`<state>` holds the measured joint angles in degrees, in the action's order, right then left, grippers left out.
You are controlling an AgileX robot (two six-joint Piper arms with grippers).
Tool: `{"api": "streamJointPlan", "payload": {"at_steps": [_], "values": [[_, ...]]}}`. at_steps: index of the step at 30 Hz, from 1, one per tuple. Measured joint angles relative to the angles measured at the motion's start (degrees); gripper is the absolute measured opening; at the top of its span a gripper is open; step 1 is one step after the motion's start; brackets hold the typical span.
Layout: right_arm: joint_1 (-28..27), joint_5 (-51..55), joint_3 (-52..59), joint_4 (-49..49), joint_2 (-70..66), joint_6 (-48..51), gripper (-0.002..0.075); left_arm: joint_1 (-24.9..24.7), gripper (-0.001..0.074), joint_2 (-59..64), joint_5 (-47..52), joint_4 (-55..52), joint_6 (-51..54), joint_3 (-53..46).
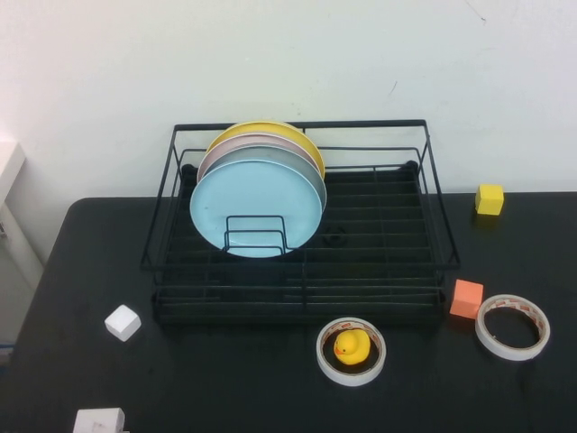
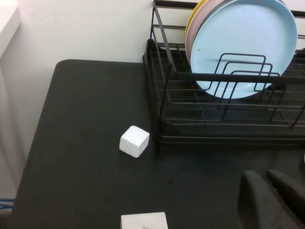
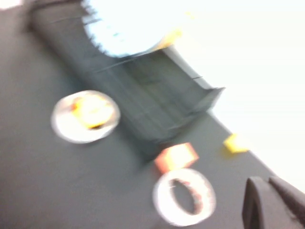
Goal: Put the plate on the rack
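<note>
While upright on edge, plate point(image 1: 257, 206) faces rack point(image 1: 379, 236) front.

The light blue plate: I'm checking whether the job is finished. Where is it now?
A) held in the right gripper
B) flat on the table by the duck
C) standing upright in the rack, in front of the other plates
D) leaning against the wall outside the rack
C: the light blue plate stands on edge inside the rack, frontmost of the stacked plates, with neither gripper near it.
</note>
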<state>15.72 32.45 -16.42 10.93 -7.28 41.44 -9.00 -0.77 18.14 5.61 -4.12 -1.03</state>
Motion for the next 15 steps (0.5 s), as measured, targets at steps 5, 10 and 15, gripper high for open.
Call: {"api": "streamJointPlan", "payload": {"at_steps": [5, 10, 15], "values": [[-8.91, -12.11, 8.5, 0.11, 7.6, 0.09, 0.0, 0.0, -0.0002, 0.0, 0.0, 0.0, 0.0, 0.0], [-13.91, -24.01, 16.78, 4.43, 7.97, -0.94, 0.0, 0.0, -0.0002, 0.0, 0.09, 0.0, 0.0, 0.0], [-14.59, -25.44, 17.97, 6.18, 7.97, 0.26, 0.0, 0.0, -0.0002, 0.0, 0.09, 0.0, 0.0, 0.0]]}}
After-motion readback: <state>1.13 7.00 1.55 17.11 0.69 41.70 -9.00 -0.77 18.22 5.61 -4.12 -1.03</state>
